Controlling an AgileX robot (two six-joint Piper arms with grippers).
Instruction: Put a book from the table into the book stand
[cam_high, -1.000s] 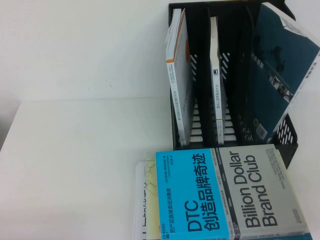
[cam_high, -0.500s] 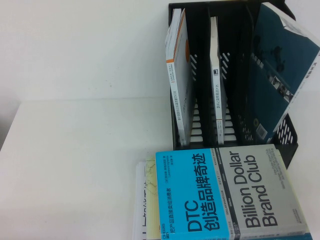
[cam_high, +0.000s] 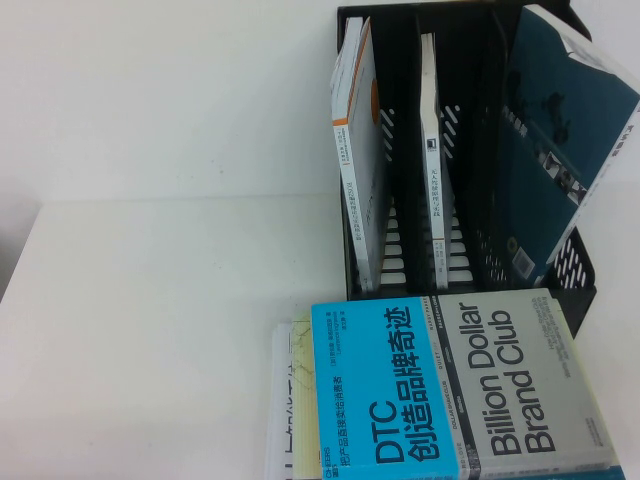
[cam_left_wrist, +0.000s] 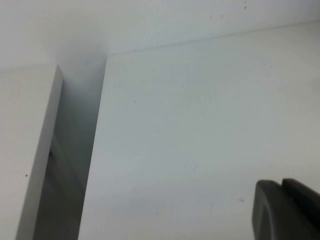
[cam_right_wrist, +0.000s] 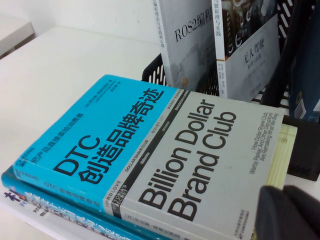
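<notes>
The book (cam_high: 560, 150), showing its dark teal-blue back cover, stands tilted in the right slot of the black book stand (cam_high: 575, 275) at the far right of the white table (cam_high: 150, 300). Its dark edge shows in the right wrist view (cam_right_wrist: 306, 75), behind the stand's base (cam_right_wrist: 302, 150). Neither gripper shows in the high view. My left gripper (cam_left_wrist: 282, 210) is shut and empty above bare table (cam_left_wrist: 200, 125). My right gripper (cam_right_wrist: 290, 215) is shut and empty over the near corner of the cyan-and-grey book (cam_right_wrist: 165, 160).
The cyan-and-grey "Billion Dollar Brand Club" book (cam_high: 450, 385) tops a stack at the table's front, just in front of the stand. A white book with orange trim (cam_high: 358, 150) fills the left slot, a slim white book (cam_high: 430, 130) the middle one. A separate white surface (cam_left_wrist: 25, 150) lies across a gap.
</notes>
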